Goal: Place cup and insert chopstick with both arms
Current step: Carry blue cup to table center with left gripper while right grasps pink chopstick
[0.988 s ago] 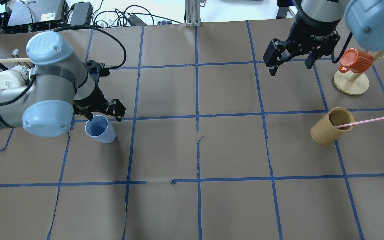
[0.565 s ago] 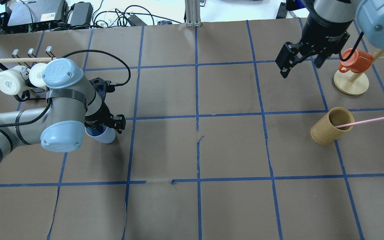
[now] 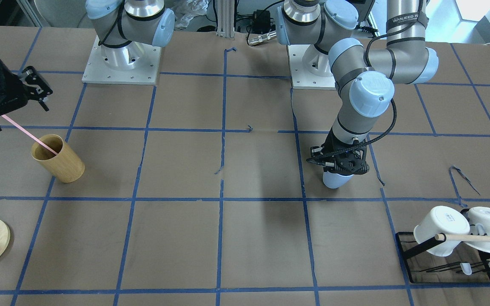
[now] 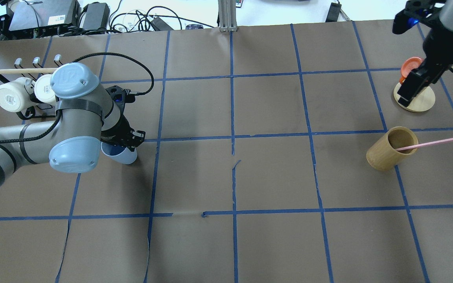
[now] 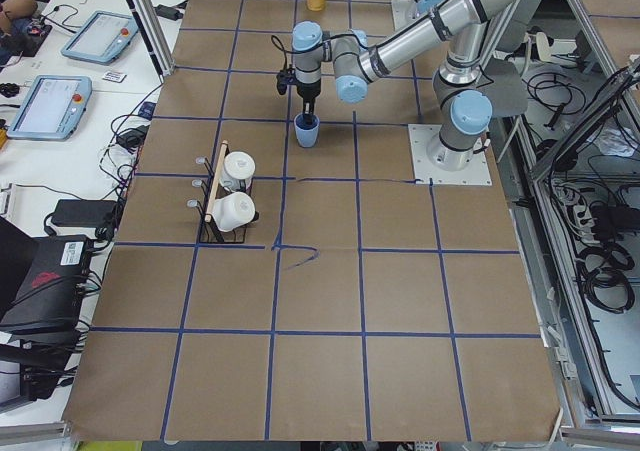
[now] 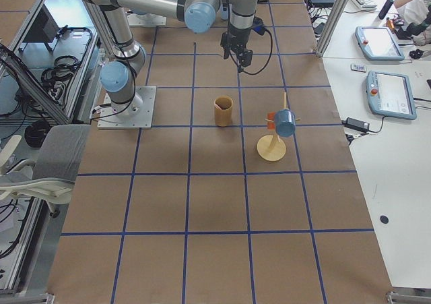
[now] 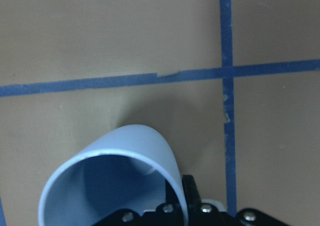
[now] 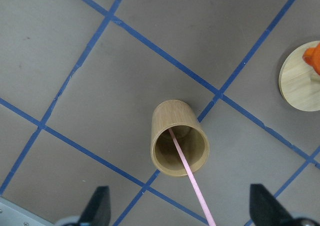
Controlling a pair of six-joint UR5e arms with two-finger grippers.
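Note:
The light-blue cup [image 4: 127, 157] stands on the brown table on my left side, and also shows in the front view [image 3: 335, 181] and the left wrist view [image 7: 131, 147]. My left gripper [image 4: 121, 146] is down over it, shut on the cup's wall at the rim, one finger inside. The pale pink chopstick [image 4: 431, 143] leans in the tan wooden holder [image 4: 385, 153] at the right. My right gripper [image 8: 180, 201] is open and empty, well above the holder [image 8: 170, 113] and the chopstick [image 8: 192, 186]. In the front view it [image 3: 17, 106] hangs over the stick's upper end.
A black rack with white mugs [image 4: 16, 94] and a wooden rod stands beyond my left gripper. An orange mug [image 4: 409, 67] hangs on a wooden tree stand [image 4: 421, 103] just beyond the holder, under my right gripper in the overhead view.
My left gripper came down over the blue cup and its fingers closed on the wall. My right arm swung to the right, toward the orange mug stand, still open.

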